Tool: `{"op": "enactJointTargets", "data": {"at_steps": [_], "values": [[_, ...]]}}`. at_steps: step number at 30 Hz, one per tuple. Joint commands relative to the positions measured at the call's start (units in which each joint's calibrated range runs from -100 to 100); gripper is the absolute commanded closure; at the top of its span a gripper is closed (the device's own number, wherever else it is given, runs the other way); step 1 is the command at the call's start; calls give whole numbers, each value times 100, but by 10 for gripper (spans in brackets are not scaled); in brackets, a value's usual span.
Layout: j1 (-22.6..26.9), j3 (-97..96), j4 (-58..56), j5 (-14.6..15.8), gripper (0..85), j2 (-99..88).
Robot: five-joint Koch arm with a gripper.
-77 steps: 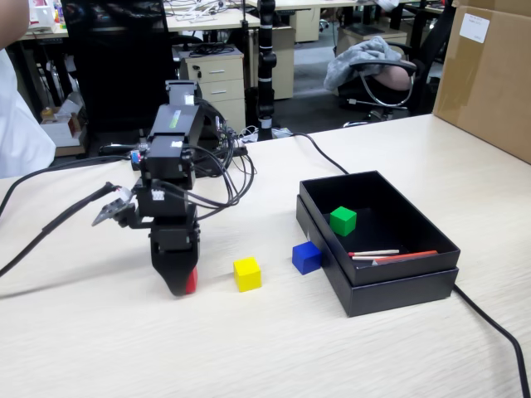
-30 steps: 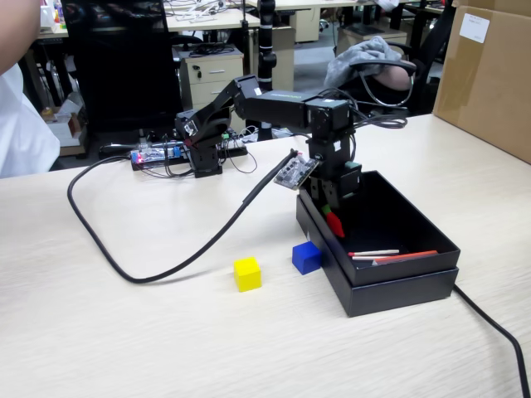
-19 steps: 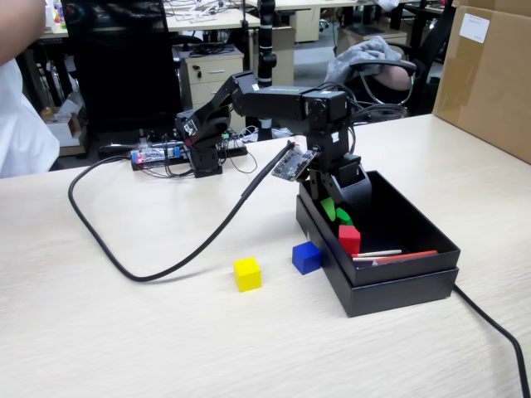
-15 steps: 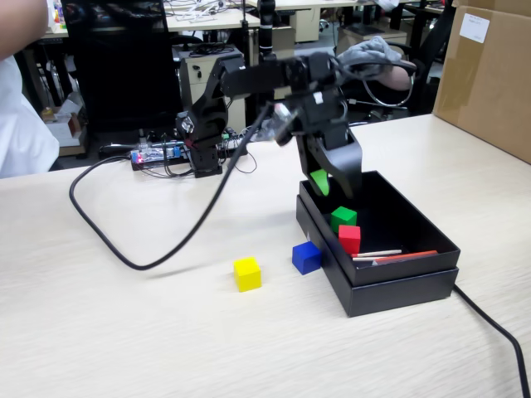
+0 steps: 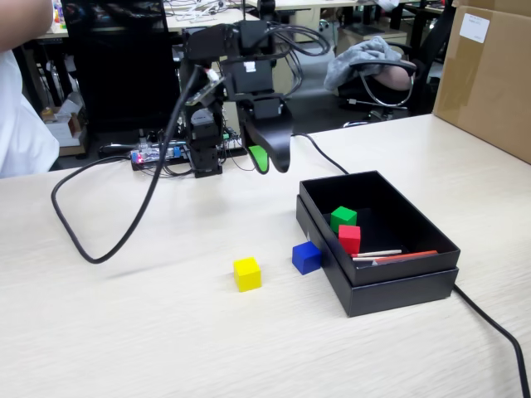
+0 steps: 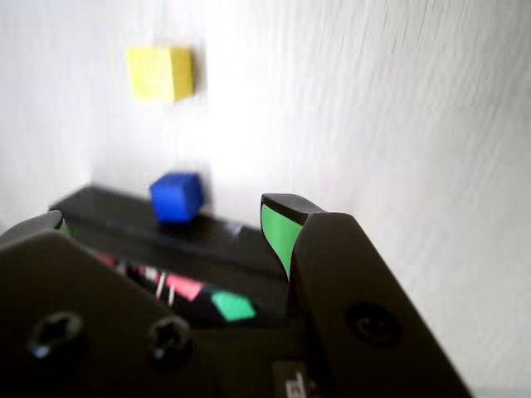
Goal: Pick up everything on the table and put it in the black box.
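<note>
While I hold the arm raised over the table (image 5: 124, 332), I see the black box (image 5: 390, 282) lying below the jaws and off to their right in the fixed view. My gripper (image 5: 271, 157) hangs in the air with its jaws spread wide and nothing between them. Inside the box sit the green cube (image 5: 343, 219) and the red cube (image 5: 349, 239) touching each other, while the blue cube (image 5: 306, 257) rests just outside its wall and the yellow cube (image 5: 247, 273) lies near it, all below the jaws.
</note>
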Motion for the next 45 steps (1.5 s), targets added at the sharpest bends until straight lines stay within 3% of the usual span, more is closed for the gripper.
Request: {"op": "enactJointTargets", "data": {"at_steps": [1, 5, 9, 21, 30, 45], "values": [[-249, -883, 1240, -63, 378, -1127], [-498, -2361, 2743, -200, 378, -1781], [-596, -3014, 3382, -230, 378, -1953], [-630, -3132, 3693, -190, 379, -1574], [-606, -638, 1931, 112, 379, 721], [-459, 2254, 272, 200, 378, 3968]]}}
